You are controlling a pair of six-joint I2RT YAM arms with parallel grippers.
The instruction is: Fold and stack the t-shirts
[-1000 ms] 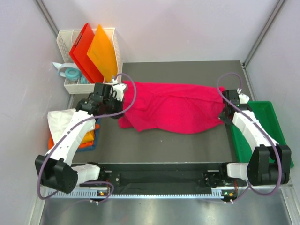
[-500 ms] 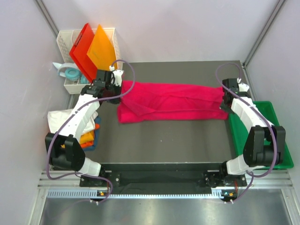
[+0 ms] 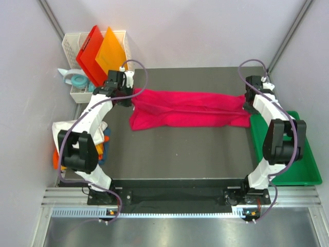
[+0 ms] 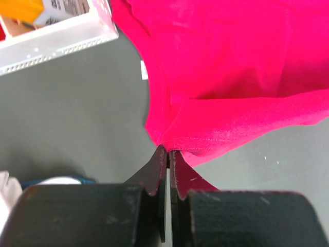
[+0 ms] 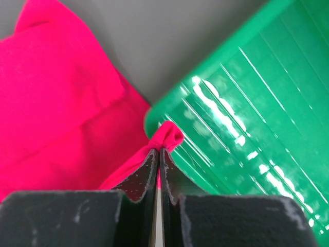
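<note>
The crimson-pink t-shirt (image 3: 187, 109) is stretched left to right across the far part of the dark table. My left gripper (image 3: 131, 94) is shut on its left end, pinching the cloth (image 4: 216, 77) at the fingertips. My right gripper (image 3: 248, 103) is shut on its right end, with a small roll of cloth (image 5: 168, 136) poking past the jaws. The white t-shirt (image 3: 64, 131) lies at the left edge over the folded orange one (image 3: 95, 152) and the blue one (image 3: 106, 139).
A white basket (image 3: 74, 46) with red and orange boards (image 3: 100, 54) stands at the back left, its corner showing in the left wrist view (image 4: 56, 33). A green tray (image 3: 298, 154) sits at the right, close under the right gripper (image 5: 247, 77). Enclosure walls surround the table.
Both grippers have moved toward the far edge and apart, pulling the crimson-pink t-shirt from a wide stretched sheet into a narrower folded band.
</note>
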